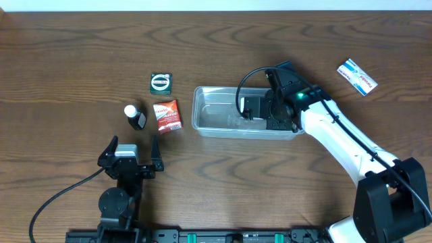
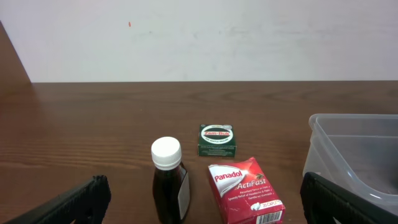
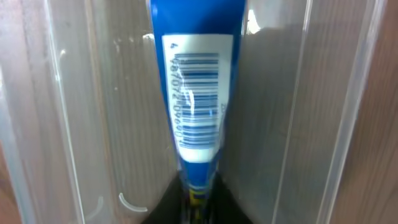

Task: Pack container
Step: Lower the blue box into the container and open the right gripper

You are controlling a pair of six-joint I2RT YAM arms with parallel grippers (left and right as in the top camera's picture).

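The dark wooden table [image 1: 67,54] is my work surface, with the clear container [image 1: 216,115] near its middle. My right gripper [image 3: 199,198] is down inside it, pinched shut on the crimped end of a blue tube [image 3: 198,93] that runs along between the walls. I judge this is so the tube can be laid flat rather than dropped, though I cannot tell if it touches the bottom. My left gripper [image 1: 133,144] rests spread wide and empty, facing the small bottle [image 2: 168,180], red box [image 2: 245,193] and green tin [image 2: 217,140], which are probably its next picks. A blue-and-white packet [image 1: 357,75] lies well apart on the right.
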